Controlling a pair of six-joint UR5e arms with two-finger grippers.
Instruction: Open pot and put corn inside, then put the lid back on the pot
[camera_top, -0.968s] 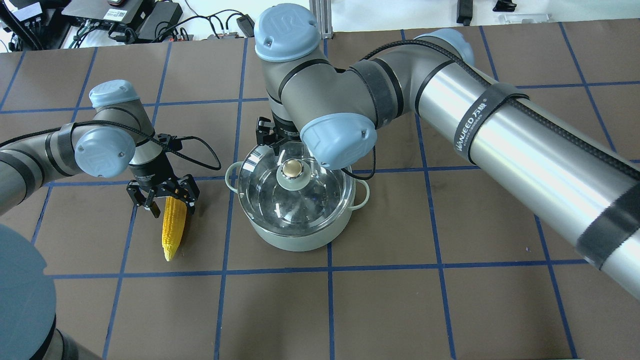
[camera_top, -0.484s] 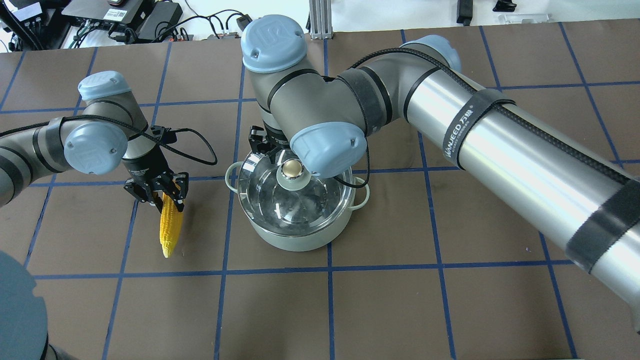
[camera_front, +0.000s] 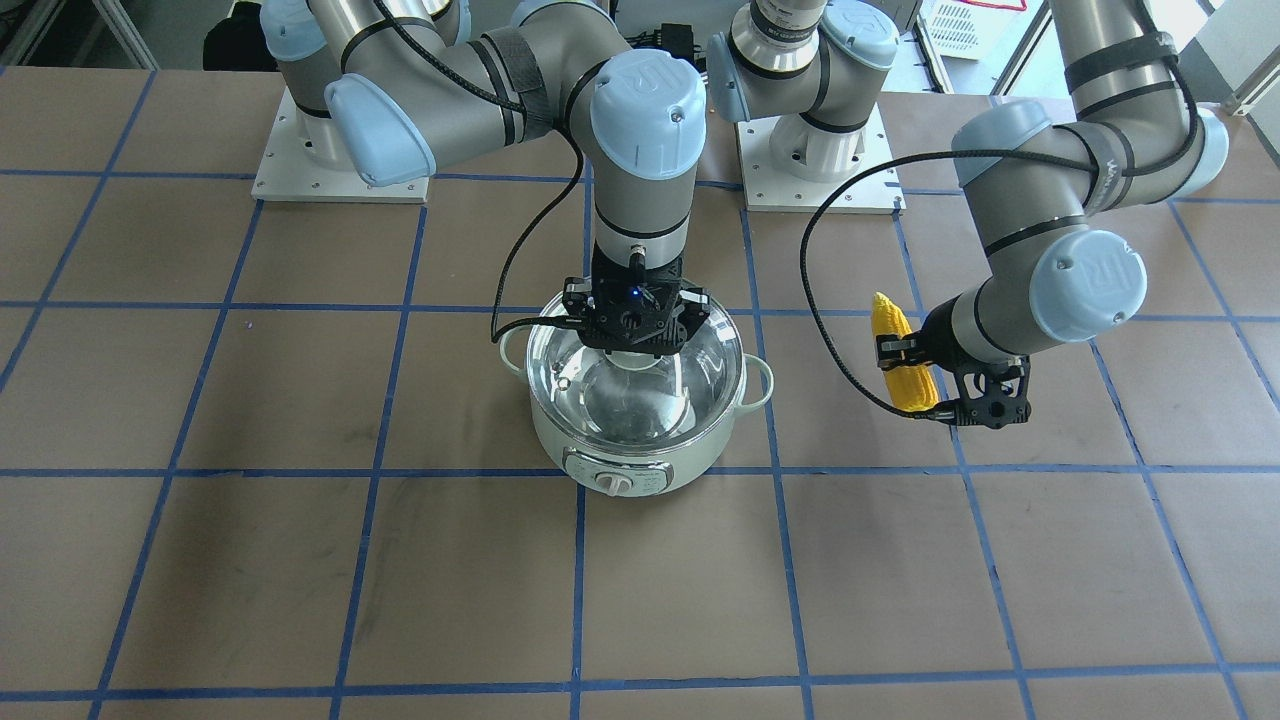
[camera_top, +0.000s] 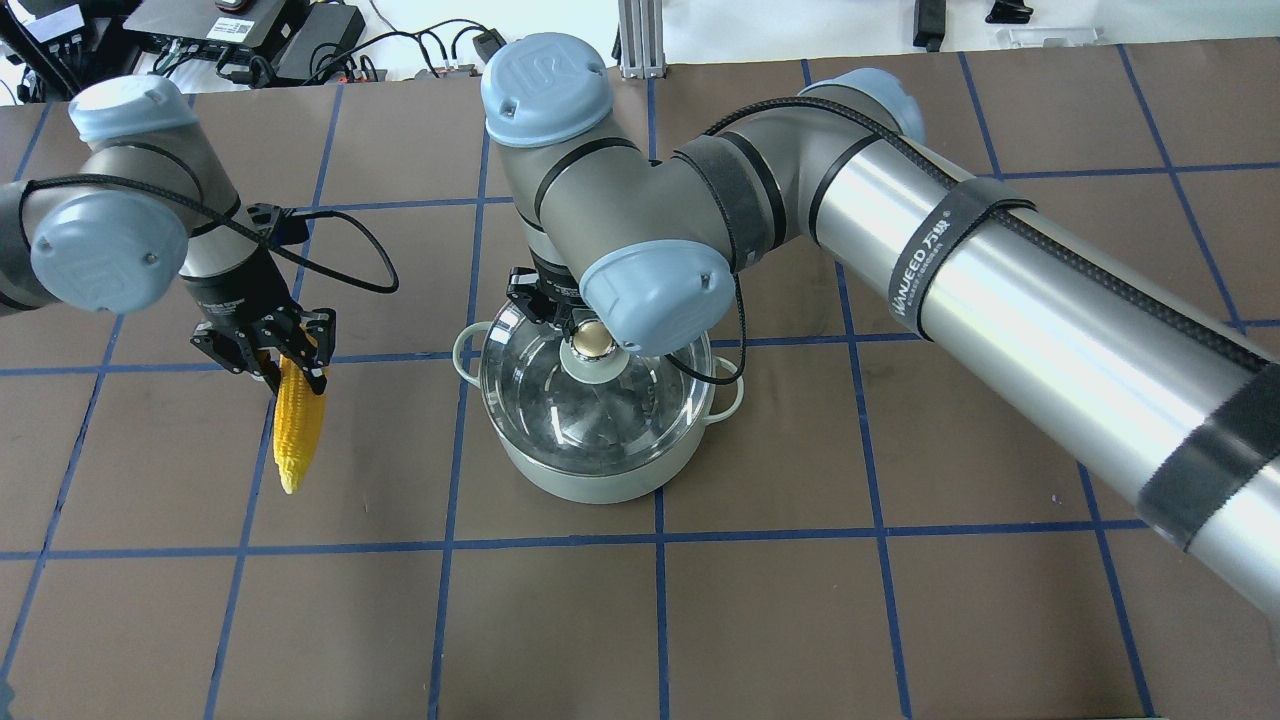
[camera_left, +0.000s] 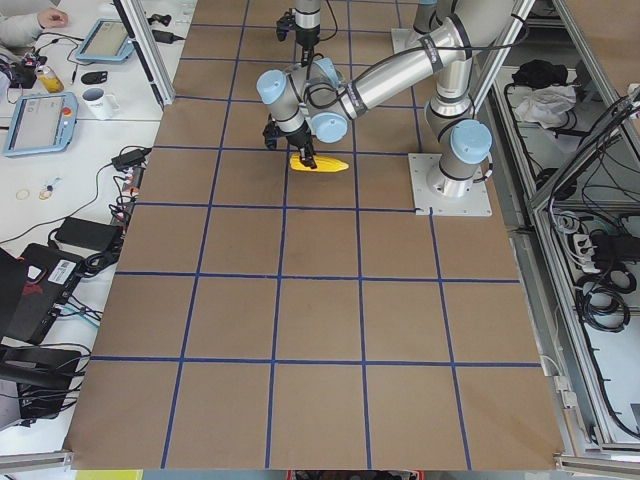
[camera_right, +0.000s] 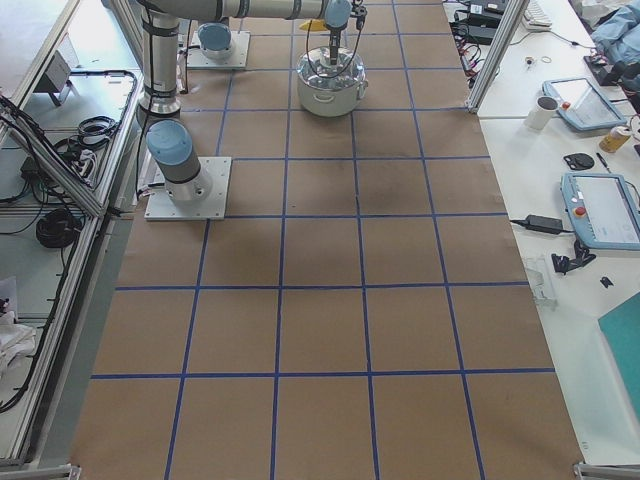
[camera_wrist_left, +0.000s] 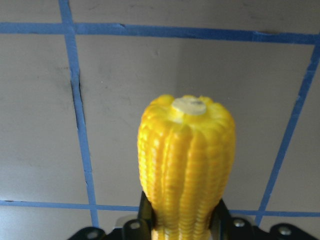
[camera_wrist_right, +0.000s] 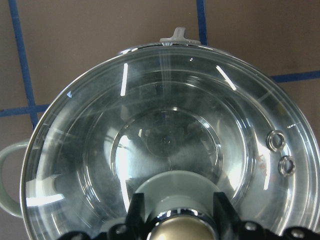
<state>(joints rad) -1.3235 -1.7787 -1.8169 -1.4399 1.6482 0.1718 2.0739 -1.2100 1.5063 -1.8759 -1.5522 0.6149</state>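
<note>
Front-facing: the right claw (camera_front: 633, 340) is spread wide over the middle of the lid (camera_front: 705, 365), which sits on the pot (camera_front: 640, 452) beneath it. The knob is hidden. The left claw (camera_front: 918, 388) clenches the corn (camera_front: 893, 335).

Overhead: the corn (camera_top: 290, 440) juts out from the left claw (camera_top: 286, 362), and the right claw is mostly behind its own wrist.

Left wrist: the corn (camera_wrist_left: 186, 165) sits between fingers cut off by the frame edge.

Right wrist: fingers (camera_wrist_right: 136, 212) flank the knob (camera_wrist_right: 177, 231) with slim gaps, not gripping.

Side views: too small to judge.
</note>
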